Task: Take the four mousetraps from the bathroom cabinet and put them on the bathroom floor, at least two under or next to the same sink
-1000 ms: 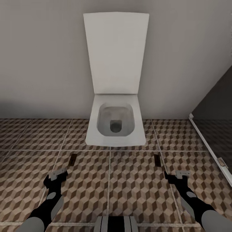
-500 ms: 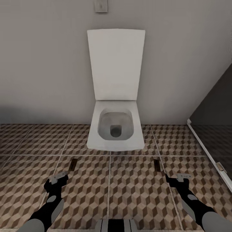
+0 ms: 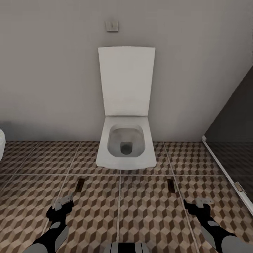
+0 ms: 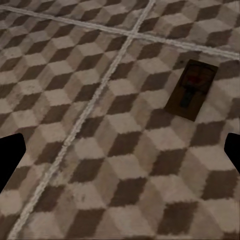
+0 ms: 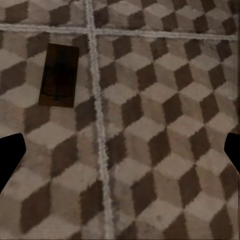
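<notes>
- Two mousetraps lie flat on the bathroom floor (image 3: 147, 211) in front of the toilet (image 3: 125, 147): the left mousetrap (image 3: 80, 184) and the right mousetrap (image 3: 171, 185), well apart, one to each side of the bowl.
- Judged from the layout, each trap sits just ahead of the arm on its own side, which suggests one was set down per arm; both rest on the same tiled surface the task asks for.
- No sink is identifiable near them; a white rounded edge (image 3: 1, 146) at the far left cannot be named with confidence. The cabinet is not among the things shown.
- Left gripper (image 3: 64, 203): arm low, forearm angled forward, fingers spread, nothing between them. Its wrist camera looks down on the left mousetrap (image 4: 192, 90).
- Right gripper (image 3: 202, 203): mirrored pose, low over the tiles, jaws apart and empty. Its wrist camera frames the right mousetrap (image 5: 59, 75) beside a grout line.
- Dark shower enclosure (image 3: 232, 140) stands at the right.
</notes>
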### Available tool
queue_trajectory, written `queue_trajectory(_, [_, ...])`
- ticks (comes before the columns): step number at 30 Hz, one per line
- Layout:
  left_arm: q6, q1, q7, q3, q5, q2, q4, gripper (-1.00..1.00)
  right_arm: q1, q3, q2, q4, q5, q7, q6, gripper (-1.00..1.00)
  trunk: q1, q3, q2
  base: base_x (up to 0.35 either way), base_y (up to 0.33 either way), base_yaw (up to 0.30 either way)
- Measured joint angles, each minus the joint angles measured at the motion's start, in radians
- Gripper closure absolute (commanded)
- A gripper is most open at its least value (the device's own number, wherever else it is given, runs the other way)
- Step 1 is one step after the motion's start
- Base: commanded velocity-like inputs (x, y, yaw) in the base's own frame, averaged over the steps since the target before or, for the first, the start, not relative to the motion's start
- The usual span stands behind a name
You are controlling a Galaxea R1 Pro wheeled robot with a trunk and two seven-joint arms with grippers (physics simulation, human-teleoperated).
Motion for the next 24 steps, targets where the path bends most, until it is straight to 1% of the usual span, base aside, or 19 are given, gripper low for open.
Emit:
queue_trajectory(2, [0.000,0.000,0.000,0.001,0.001,0.002,0.013,-1.00,0.000,0.000,0.002,0.018,0.000,0.001,0.000,-1.00,-0.001,0.008,0.000,0.000,0.000,0.000])
queue_trajectory(7, [-0.001,0.000,0.001,0.001,0.001,0.005,0.052,-1.00,0.000,-0.001,0.019,0.084,-0.001,0.002,0.000,-1.00,-0.003,0.027,0.002,0.000,0.000,0.000])
queue_trajectory(9, [-0.001,0.000,0.001,0.000,0.003,0.002,0.090,-1.00,0.002,-0.001,0.029,0.116,-0.002,0.002,0.001,-1.00,-0.004,0.035,0.002,0.000,0.000,0.000])
queue_trajectory(12, [-0.002,0.000,0.001,0.000,0.002,0.000,0.128,-1.00,0.006,-0.001,0.034,0.140,-0.003,0.002,0.002,-1.00,-0.005,0.046,0.003,0.000,0.000,0.000])
queue_trajectory(19, [-0.004,0.000,0.001,0.001,0.006,-0.001,0.217,-1.00,0.015,-0.001,0.040,0.165,-0.003,0.002,0.002,-1.00,-0.009,0.074,0.004,0.000,0.000,0.000])
queue_trajectory(24, [-0.006,0.000,0.001,0.001,0.006,0.002,0.286,-1.00,0.040,-0.001,0.041,0.169,-0.003,0.002,0.002,-1.00,-0.011,0.093,0.006,0.000,0.000,0.000])
